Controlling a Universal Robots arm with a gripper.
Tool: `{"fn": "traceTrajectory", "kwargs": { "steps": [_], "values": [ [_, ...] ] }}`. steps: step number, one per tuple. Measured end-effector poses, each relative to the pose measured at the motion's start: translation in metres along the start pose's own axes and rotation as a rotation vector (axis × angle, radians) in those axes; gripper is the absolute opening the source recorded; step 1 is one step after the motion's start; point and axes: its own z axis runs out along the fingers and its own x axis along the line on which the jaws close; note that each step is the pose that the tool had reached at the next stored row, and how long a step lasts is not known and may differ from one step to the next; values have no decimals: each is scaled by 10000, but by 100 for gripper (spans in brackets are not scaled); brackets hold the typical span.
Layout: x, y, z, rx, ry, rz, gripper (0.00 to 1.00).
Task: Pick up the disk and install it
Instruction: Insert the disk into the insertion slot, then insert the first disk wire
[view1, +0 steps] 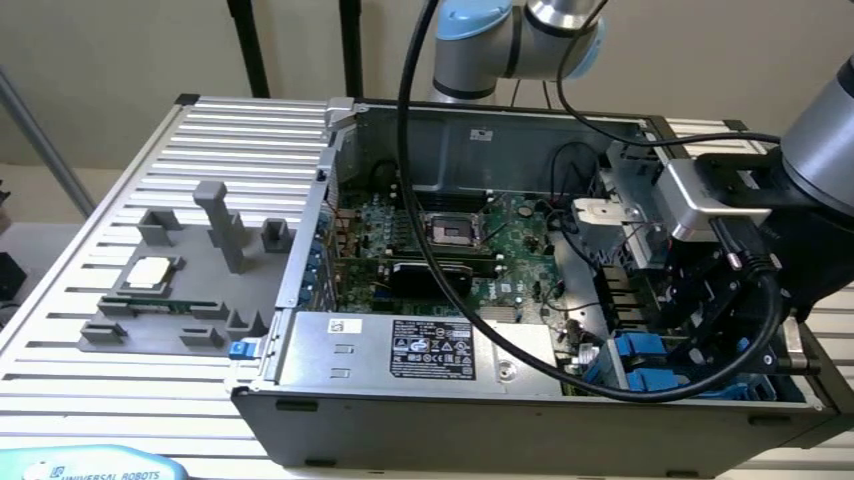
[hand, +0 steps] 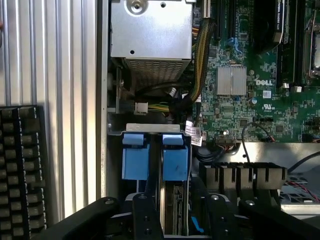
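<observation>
The disk (hand: 174, 220) stands on edge in the drive bay at the corner of the open computer case, its silver side showing below a blue carrier tab (hand: 175, 159). A second blue tab (hand: 135, 157) sits in the slot beside it. My gripper (hand: 178, 200) is right over the bay, with one black finger (hand: 142, 215) on each side of the disk and a dark gap beside it, so it is open. In the exterior view the gripper (view1: 694, 340) hangs low at the case's right end, over the blue carriers (view1: 643, 352).
A silver power supply (view1: 427, 350) with a black label lies beside the bay. The motherboard (view1: 454, 250) and loose cables (hand: 200, 55) fill the case floor. A grey fixture (view1: 160, 290) with a small square chip sits on the slatted table. A black keyboard (hand: 20, 170) lies outside the case.
</observation>
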Motion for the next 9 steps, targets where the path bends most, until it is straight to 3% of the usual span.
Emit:
{"fn": "traceTrajectory", "kwargs": {
  "steps": [9],
  "values": [
    [0,0,1,0,-1,-1,41]
  ]
}}
